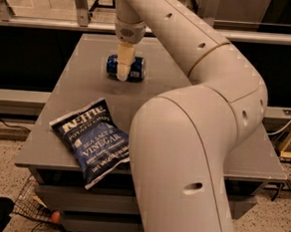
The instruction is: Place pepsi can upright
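Observation:
The pepsi can [137, 68], dark blue with white lettering, lies on its side at the back of the grey table [72, 90]. My gripper [122, 72] reaches straight down from the wrist towards the can's middle. Its cream tip covers the centre of the can, so only the can's two ends show, one on each side. The tip is still above the can. The can rests on the table.
A large dark-blue chip bag [91, 141] lies flat at the table's front left, overhanging the edge a little. My arm's big elbow [182, 155] covers the table's front right. A rail and glass stand behind the table. A wire basket [31, 207] sits on the floor.

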Robot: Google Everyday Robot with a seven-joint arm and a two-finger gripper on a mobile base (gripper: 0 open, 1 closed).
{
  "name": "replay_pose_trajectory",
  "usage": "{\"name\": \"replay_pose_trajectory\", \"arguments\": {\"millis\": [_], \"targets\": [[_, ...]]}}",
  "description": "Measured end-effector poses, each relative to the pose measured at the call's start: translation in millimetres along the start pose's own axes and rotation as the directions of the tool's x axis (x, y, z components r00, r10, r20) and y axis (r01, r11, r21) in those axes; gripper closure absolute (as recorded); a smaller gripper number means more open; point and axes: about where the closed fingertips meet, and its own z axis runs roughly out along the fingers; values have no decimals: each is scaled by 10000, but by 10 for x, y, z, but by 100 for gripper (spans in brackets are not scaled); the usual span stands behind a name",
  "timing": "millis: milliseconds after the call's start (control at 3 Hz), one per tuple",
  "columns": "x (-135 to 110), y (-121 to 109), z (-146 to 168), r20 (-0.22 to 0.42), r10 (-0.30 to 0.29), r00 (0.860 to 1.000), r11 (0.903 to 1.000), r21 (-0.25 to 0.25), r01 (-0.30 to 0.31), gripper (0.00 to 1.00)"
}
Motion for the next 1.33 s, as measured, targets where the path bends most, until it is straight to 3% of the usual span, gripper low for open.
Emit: {"name": "replay_pose_trajectory", "arguments": {"millis": [667,1333], "targets": [[-68,95,96,-68,39,10000,9992,-401,-42,0],[-77,67,145,6,204,9998,9994,-289,-204,41]]}}
